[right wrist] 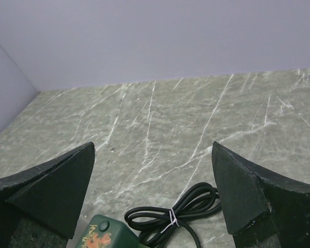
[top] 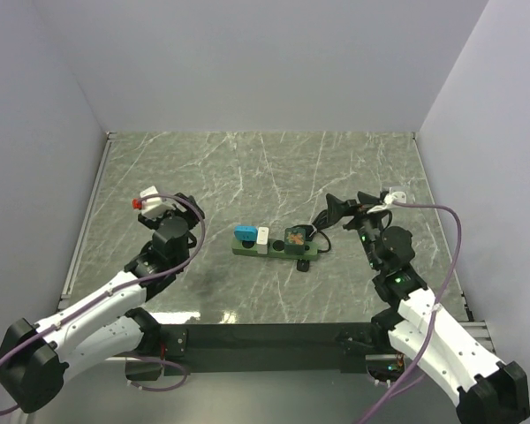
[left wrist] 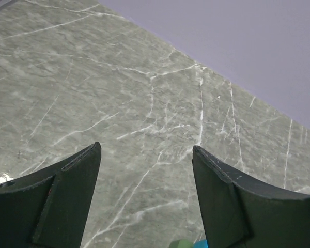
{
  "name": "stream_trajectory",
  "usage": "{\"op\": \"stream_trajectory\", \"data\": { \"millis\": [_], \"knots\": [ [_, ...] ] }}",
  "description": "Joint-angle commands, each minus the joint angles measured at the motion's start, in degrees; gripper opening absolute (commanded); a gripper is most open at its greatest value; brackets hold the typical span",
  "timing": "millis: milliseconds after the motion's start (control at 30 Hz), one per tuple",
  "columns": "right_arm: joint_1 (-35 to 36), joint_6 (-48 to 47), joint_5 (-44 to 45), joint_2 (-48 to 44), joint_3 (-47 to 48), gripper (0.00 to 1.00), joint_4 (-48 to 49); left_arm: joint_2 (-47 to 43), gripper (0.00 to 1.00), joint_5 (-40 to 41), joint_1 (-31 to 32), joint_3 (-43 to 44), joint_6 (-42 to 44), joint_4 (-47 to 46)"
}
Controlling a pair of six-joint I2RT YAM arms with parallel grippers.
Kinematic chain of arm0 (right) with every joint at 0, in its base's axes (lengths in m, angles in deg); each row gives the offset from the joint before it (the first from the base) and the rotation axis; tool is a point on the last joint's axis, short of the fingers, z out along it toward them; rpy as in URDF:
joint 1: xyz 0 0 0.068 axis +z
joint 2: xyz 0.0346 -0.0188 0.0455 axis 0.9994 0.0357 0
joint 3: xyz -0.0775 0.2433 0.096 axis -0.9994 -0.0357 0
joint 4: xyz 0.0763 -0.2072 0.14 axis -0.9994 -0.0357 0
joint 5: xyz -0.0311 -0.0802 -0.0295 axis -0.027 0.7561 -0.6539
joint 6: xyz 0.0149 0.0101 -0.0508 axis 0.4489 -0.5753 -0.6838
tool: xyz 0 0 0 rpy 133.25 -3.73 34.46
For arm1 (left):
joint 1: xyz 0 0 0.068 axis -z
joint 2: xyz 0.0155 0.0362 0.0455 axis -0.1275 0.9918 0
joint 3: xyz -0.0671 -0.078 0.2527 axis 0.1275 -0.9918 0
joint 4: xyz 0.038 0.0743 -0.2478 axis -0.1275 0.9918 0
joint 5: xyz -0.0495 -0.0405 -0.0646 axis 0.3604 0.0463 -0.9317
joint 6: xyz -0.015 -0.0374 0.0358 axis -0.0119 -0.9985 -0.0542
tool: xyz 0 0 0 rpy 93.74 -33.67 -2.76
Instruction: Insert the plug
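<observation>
Marble, grey-green with white veins, covers the desk (top: 265,168), and plain pale walls close it in on three sides. I start at my right claw (top: 329,212). It is released, with the fingers spread wide and nothing between them, and it hangs just right of the power strip (top: 272,247), pointing past it toward the back wall. In the wrist view the right claw (right wrist: 152,147) frames bare marble. The green plug (right wrist: 98,235) with its orange label sits low at the bottom edge, nearer the left finger and below the fingertips rather than between them. The black cord (right wrist: 170,214), coiled and tied with a white band, lies just beside it under the gap.

From above, that green plug (top: 296,237) rests on the right end of the strip, though I cannot tell whether it is pushed fully home. A white plug (top: 263,237) and a blue plug (top: 245,234) stand to its left on the same strip.

My left claw (top: 187,212) is also released and empty, off to the left of the strip and apart from it. Seen from its own wrist, the left claw (left wrist: 144,150) hangs over bare marble, with only slivers of green and blue at the bottom edge.
</observation>
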Motion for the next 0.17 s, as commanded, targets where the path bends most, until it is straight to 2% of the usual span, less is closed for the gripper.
{"op": "stream_trajectory", "data": {
  "millis": [0, 133],
  "knots": [
    [-0.4, 0.6, 0.2, -1.9, 0.0, 1.00, 0.2, -0.6, 0.76, 1.9, -0.3, 2.4, 1.7, 0.0],
    [-0.4, 0.5, 0.7, -4.1, -0.3, 1.00, -0.7, -0.8, 0.76, 2.1, -0.4, 2.7, 2.9, -0.4]
  ]
}}
